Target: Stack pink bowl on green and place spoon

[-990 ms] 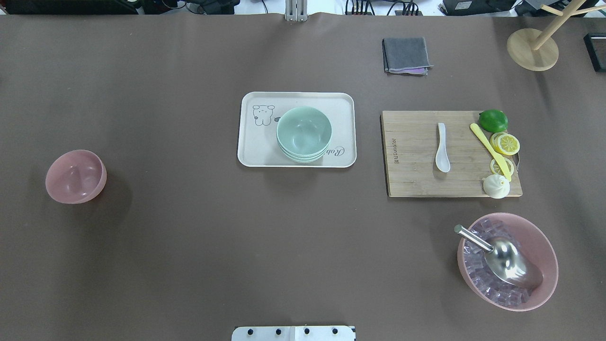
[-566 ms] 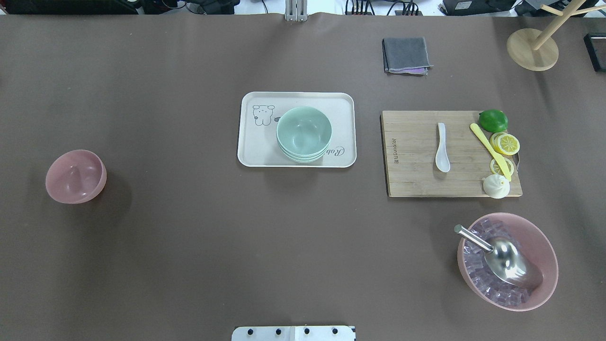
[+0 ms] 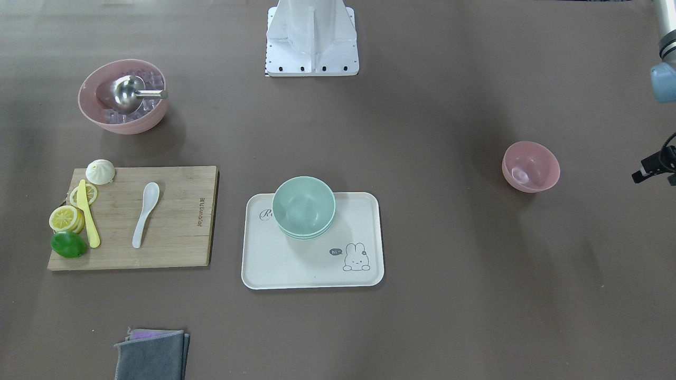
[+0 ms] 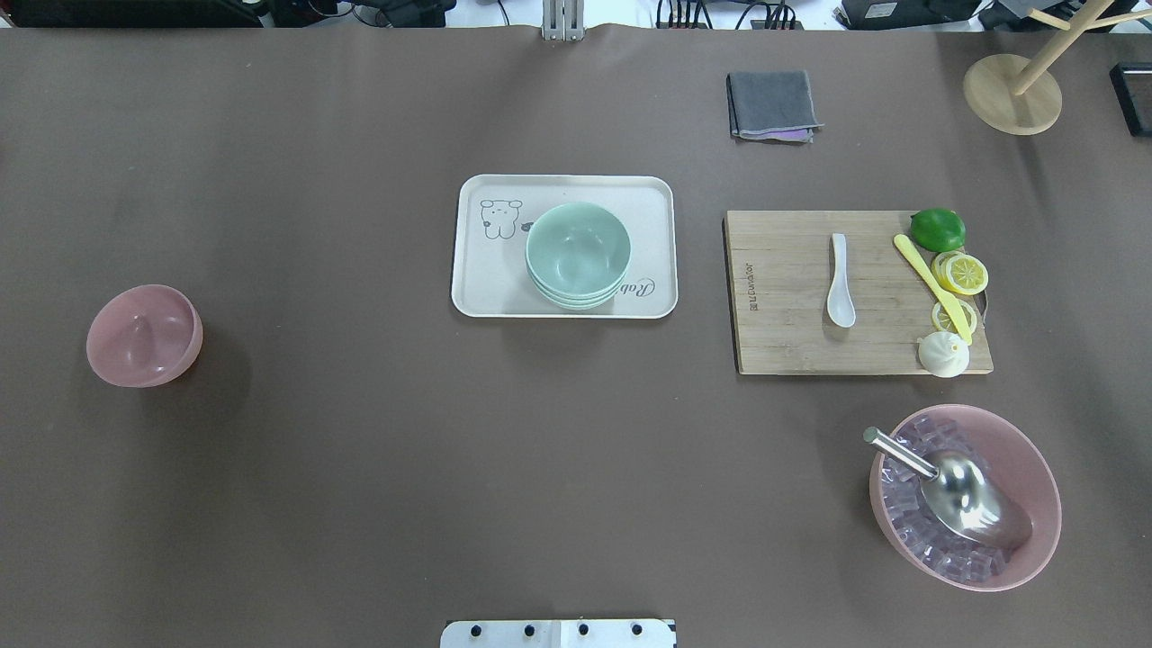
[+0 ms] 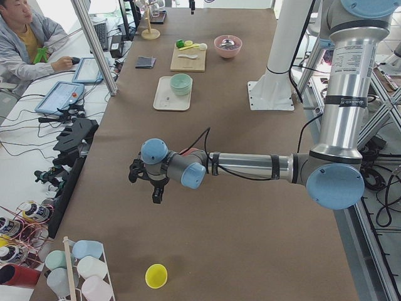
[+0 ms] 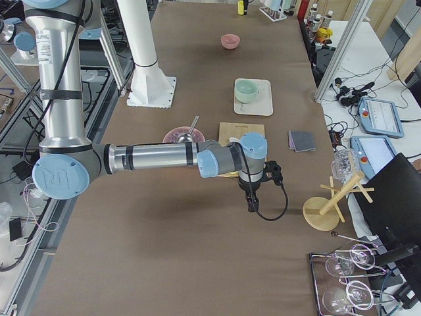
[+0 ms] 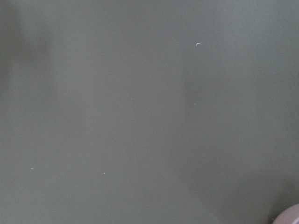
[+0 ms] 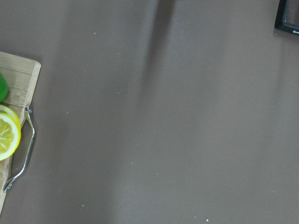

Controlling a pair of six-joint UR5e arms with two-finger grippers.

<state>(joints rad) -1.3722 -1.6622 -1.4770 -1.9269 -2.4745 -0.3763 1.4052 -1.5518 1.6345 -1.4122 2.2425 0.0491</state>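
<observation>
A small pink bowl stands upright on the table's left; it also shows in the front view. A stack of green bowls sits on a white tray at the middle. A white spoon lies on a wooden cutting board to the right. Neither gripper shows overhead. My left gripper hangs over the table's left part, past the pink bowl; only a dark part shows in the front view. My right gripper hangs right of the board. I cannot tell whether either is open or shut.
A lime, lemon slices, a yellow knife and a bun sit on the board's right side. A large pink bowl holds ice and a metal scoop. A grey cloth and a wooden stand lie at the back.
</observation>
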